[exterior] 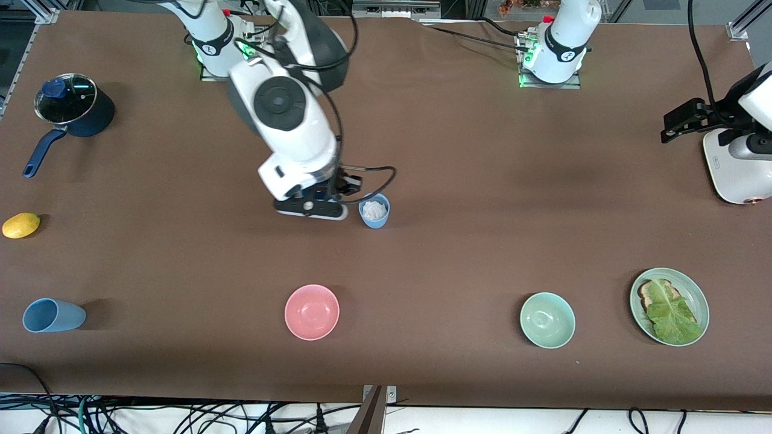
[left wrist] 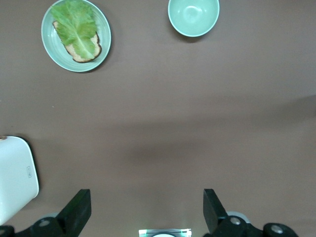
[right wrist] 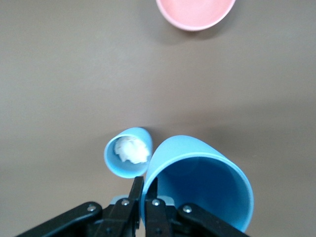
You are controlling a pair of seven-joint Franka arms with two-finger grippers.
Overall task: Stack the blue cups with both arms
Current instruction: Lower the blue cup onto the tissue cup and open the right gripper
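While right tool (right wrist: 143, 191) clamps one of three blue cups (right wrist: 197, 182) | left tool (left wrist: 145, 198) apart

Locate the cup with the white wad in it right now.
The blue cup with the white wad stands upright mid-table, farther from the front camera than the pink bowl, right beside the right gripper, which grips another blue cup.

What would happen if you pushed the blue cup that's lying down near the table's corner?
The lying blue cup would probably roll, since it rests on its round side. Being tapered, it would likely curve rather than go straight. It looks light, so a small nudge should probably move it.
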